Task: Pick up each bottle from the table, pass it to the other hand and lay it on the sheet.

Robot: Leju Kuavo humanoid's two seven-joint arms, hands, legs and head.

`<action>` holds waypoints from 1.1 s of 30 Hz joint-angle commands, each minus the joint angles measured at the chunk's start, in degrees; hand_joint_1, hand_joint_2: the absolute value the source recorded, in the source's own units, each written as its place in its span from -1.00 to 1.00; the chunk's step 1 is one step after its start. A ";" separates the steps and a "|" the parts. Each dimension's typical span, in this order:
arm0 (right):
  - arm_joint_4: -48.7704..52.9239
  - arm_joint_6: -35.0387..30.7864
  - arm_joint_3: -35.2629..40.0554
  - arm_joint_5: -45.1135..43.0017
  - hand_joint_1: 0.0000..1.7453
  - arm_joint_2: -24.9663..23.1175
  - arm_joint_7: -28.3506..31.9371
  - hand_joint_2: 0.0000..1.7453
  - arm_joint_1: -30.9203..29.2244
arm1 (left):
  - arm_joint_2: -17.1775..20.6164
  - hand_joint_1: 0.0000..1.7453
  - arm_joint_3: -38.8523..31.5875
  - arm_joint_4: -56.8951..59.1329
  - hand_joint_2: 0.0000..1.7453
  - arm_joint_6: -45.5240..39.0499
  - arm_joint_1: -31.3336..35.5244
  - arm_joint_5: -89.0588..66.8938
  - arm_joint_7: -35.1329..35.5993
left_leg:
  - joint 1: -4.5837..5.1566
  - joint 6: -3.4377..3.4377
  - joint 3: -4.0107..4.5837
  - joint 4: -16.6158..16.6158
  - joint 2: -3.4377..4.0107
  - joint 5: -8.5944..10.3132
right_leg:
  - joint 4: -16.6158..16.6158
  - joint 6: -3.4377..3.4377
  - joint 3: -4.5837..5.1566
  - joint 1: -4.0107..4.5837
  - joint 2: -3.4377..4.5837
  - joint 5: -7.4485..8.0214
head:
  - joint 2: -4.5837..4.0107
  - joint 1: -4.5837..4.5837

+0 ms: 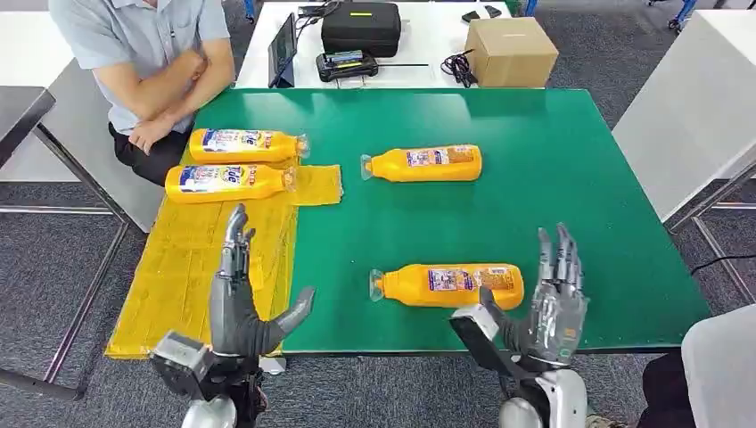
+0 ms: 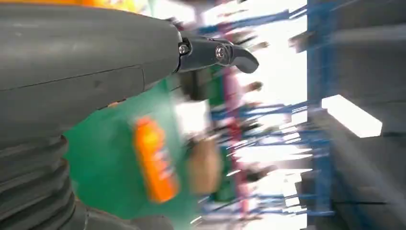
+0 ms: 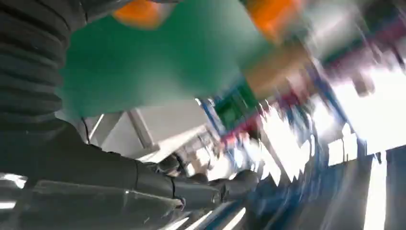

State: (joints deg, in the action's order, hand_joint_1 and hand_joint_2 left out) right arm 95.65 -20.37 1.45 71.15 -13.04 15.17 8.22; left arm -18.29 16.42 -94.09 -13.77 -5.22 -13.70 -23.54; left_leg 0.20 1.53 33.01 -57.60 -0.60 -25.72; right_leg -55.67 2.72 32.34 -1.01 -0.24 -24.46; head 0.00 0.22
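Two orange bottles (image 1: 245, 144) (image 1: 228, 182) lie on the yellow sheet (image 1: 205, 267) at the table's left. Another orange bottle (image 1: 426, 164) lies on the bare green table (image 1: 553, 178) near the middle, and one more orange bottle (image 1: 450, 284) lies near the front edge. My right hand (image 1: 548, 303) stands upright just right of that near bottle, fingers spread, holding nothing. My left hand (image 1: 241, 299) is raised over the sheet's front part, fingers straight and thumb out, empty. A blurred orange bottle (image 2: 154, 160) shows past my left hand (image 2: 95, 76) in the left wrist view.
A person sits at the table's far left corner, arms folded (image 1: 169, 85) near the sheet's bottles. Behind the green table a white table holds a black case (image 1: 361, 27), a controller (image 1: 346, 65), a tablet (image 1: 283, 49) and a cardboard box (image 1: 511, 51).
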 commanded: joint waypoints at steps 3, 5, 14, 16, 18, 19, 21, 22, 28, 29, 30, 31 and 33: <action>-12.94 -0.10 14.01 5.82 -1.00 7.31 -7.03 1.00 -6.84 | 0.48 -1.00 4.44 -0.87 1.00 0.59 -1.17 1.13 1.83 | -0.08 -0.09 -0.07 -0.03 0.07 -0.02 | 0.09 -0.12 -0.06 0.10 0.07 0.01 | 0.00 0.04; -12.06 0.37 14.11 5.92 -1.00 7.55 -7.08 1.00 -6.52 | 0.56 -1.00 4.53 -0.86 1.00 0.99 -1.25 1.43 1.90 | -0.03 -0.01 -0.12 0.00 0.04 -0.01 | 0.09 -0.07 -0.09 0.06 0.11 0.00 | 0.00 0.07; -12.06 0.37 14.11 5.92 -1.00 7.55 -7.08 1.00 -6.52 | 0.56 -1.00 4.53 -0.86 1.00 0.99 -1.25 1.43 1.90 | 0.00 0.01 0.00 -0.01 0.03 0.02 | 0.05 -0.04 0.01 0.02 0.09 0.03 | 0.00 0.04; -12.06 0.37 14.11 5.92 -1.00 7.55 -7.08 1.00 -6.52 | 0.56 -1.00 4.53 -0.86 1.00 0.99 -1.25 1.43 1.90 | -0.04 -0.02 -0.03 -0.05 0.09 -0.02 | 0.05 -0.07 -0.02 0.06 0.14 0.02 | 0.00 0.04; -12.06 0.37 14.11 5.92 -1.00 7.55 -7.08 1.00 -6.52 | 0.56 -1.00 4.53 -0.86 1.00 0.99 -1.25 1.43 1.90 | 0.01 0.01 0.03 -0.01 0.02 0.03 | 0.04 -0.03 0.05 0.01 0.07 0.02 | 0.00 0.04; -12.06 0.37 14.11 5.92 -1.00 7.55 -7.08 1.00 -6.52 | 0.56 -1.00 4.53 -0.86 1.00 0.99 -1.25 1.43 1.90 | 0.01 0.01 0.02 -0.01 0.02 0.03 | 0.04 -0.03 0.04 0.01 0.07 0.02 | 0.00 0.04; -12.13 0.36 14.11 5.93 -1.00 7.59 -7.08 1.00 -6.37 | 0.59 -1.00 4.47 -0.85 1.00 0.97 -1.28 1.43 1.90 | 0.00 0.00 -0.01 0.01 0.04 0.02 | 0.06 -0.05 0.01 0.02 0.09 0.02 | 0.00 0.04; -12.16 0.66 14.34 6.43 -1.00 7.78 -7.14 1.00 -6.40 | 0.56 -1.00 4.42 -0.92 1.00 0.94 -1.35 1.45 1.90 | 0.00 0.00 0.00 0.00 0.04 0.02 | 0.06 -0.04 0.02 0.02 0.09 0.02 | 0.00 0.04; -11.10 0.53 15.20 7.78 -1.00 7.78 -7.63 1.00 -5.87 | 0.57 -1.00 4.63 -0.72 1.00 2.16 -1.43 1.98 2.73 | -0.05 -0.03 -0.10 0.00 0.09 -0.04 | 0.10 -0.08 -0.09 0.07 0.12 -0.01 | 0.00 0.04; -11.15 1.02 15.27 7.99 -1.00 7.85 -8.04 1.00 -5.86 | 0.53 -1.00 4.60 -0.44 1.00 2.42 -1.41 2.23 3.11 | -0.01 0.00 -0.04 -0.01 0.04 -0.01 | 0.06 -0.05 -0.03 0.03 0.08 0.00 | 0.00 0.04; -11.51 3.07 15.13 8.65 -1.00 7.96 -9.52 1.00 -5.90 | 0.45 -1.00 4.33 -0.38 1.00 2.65 -1.63 2.59 3.74 | 0.00 0.01 -0.02 -0.01 0.02 0.01 | 0.05 -0.04 0.00 0.02 0.07 0.00 | 0.00 0.04; -11.83 3.98 15.11 9.64 -1.00 8.20 -10.36 1.00 -5.94 | 0.46 -1.00 4.22 -0.34 1.00 2.72 -1.71 2.71 4.00 | -0.03 -0.02 -0.08 0.00 0.05 -0.02 | 0.07 -0.07 -0.06 0.05 0.09 -0.01 | 0.00 0.04; -13.77 6.34 14.16 10.61 -1.00 8.78 -13.18 1.00 -6.40 | 0.44 -1.00 3.72 -0.69 1.00 3.10 -2.23 2.91 5.13 | 0.00 0.01 -0.02 0.01 0.03 0.02 | 0.07 -0.03 0.00 0.02 0.08 0.02 | 0.00 0.04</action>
State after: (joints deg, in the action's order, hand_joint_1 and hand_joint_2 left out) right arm 86.62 -19.37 15.28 79.18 -6.86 7.06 3.67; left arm -17.59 18.95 -95.76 -11.39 -5.42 -11.78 -20.83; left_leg 0.24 1.59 33.11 -57.62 -0.65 -25.66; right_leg -55.67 2.76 32.47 -1.03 -0.22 -24.45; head 0.00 0.26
